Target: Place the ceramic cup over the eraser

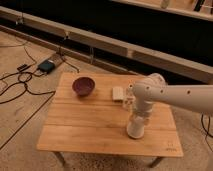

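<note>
The white ceramic cup [136, 128] stands on the wooden table [90, 125] near its front right, wider at the bottom than at the top, so it looks turned upside down. My gripper [138, 114] comes down onto its top from the white arm that reaches in from the right. The arm's wrist hides how the gripper meets the cup. The eraser is hidden; no black bar shows on the table.
A dark maroon bowl [83, 86] sits at the back left of the table. A cream rectangular block [117, 93] lies at the back middle, just left of the arm. Cables and a small box [47, 65] lie on the floor to the left.
</note>
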